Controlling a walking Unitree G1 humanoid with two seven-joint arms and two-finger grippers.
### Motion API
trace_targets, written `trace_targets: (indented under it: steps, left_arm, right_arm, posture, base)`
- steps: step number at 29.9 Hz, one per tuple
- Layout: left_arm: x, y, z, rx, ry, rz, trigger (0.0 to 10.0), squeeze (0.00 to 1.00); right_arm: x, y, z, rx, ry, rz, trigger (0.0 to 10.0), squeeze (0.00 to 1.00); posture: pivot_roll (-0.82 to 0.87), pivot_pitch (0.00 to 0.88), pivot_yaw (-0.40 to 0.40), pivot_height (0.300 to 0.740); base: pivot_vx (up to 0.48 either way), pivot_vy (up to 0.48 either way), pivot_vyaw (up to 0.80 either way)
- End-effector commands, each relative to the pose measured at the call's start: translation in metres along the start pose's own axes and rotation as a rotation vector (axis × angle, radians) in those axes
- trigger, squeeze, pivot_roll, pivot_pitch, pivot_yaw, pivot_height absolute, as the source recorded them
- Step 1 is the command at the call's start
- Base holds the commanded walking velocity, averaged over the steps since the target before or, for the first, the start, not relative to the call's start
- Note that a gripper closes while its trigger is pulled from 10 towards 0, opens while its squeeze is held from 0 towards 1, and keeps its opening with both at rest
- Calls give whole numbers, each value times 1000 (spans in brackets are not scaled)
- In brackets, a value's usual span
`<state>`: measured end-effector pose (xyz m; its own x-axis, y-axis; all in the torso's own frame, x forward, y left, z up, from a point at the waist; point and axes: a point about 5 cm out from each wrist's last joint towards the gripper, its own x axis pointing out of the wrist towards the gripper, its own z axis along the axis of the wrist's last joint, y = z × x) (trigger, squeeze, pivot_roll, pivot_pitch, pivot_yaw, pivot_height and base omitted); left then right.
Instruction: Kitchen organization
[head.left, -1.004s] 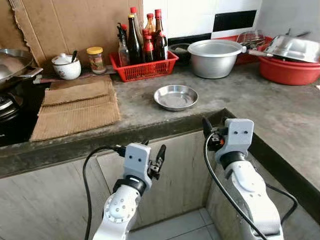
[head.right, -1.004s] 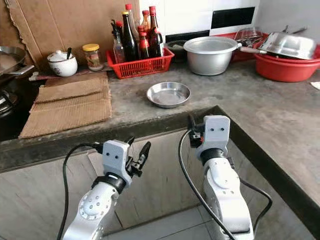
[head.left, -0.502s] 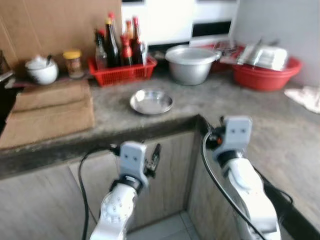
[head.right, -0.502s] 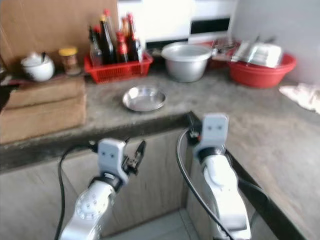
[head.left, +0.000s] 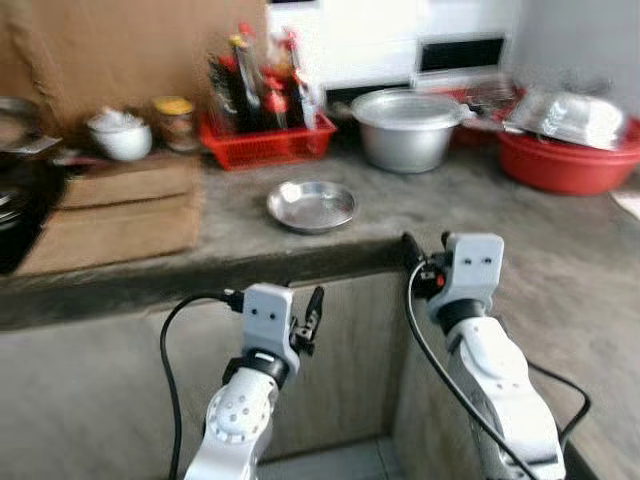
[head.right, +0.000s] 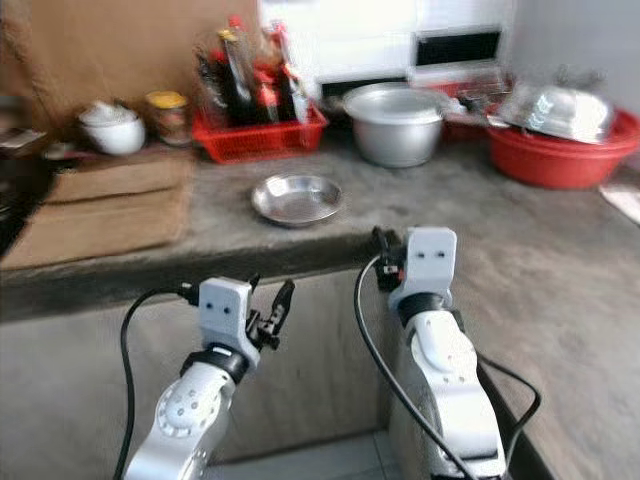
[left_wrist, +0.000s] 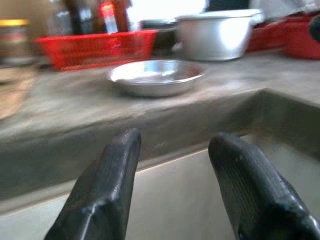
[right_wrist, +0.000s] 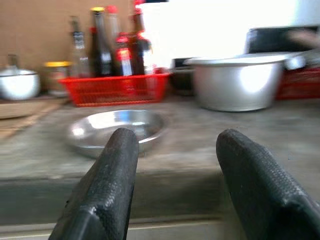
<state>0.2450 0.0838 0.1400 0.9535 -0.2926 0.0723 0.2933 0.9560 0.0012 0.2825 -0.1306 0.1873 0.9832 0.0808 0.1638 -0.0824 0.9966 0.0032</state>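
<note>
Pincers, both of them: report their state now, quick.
Left pincer: open, empty, held in front of and a little above the counter edge.
Right pincer: open, empty, at the counter edge facing the steel dish.

we see a silver steel dish (head.left: 311, 205) on the mottled grey counter (head.left: 500, 200); at its 11 o'clock a red basket (head.left: 266, 143) of dark, red-capped bottles (head.left: 262, 85), at 1 o'clock a silver pot (head.left: 407, 128), at 3 o'clock a red basin (head.left: 570, 165), at 9 o'clock brown cardboard (head.left: 115, 215).
</note>
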Motion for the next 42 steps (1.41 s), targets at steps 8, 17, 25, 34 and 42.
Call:
trace_targets:
  steps: [8,17,25,34,42]
  left_arm:
    - [1,5,5,27,-19,24,10000,0]
    - [1,5,6,49,-28,13,10000,0]
    - [2,4,7,51,-32,1,10000,0]
    - [2,4,7,52,-33,-5,10000,0]
    - [2,4,7,36,-35,3,10000,0]
  right_arm:
    - [3,7,1,9,10,28,10000,0]
    - [4,6,1,10,12,22,10000,0]
    - [7,5,2,5,9,23,10000,0]
    - [7,5,3,5,9,21,10000,0]
    - [8,4,4,7,5,14,10000,0]
  posture:
    - [72,0,-14,740]
    - [71,0,-14,740]
    - [70,0,-16,740]
    - [70,0,-14,740]
    - [71,0,-13,740]
  base:
    - [0,0,498]
    - [125,0,0]
    - [337,0,0]
    - [353,0,0]
    - [299,0,0]
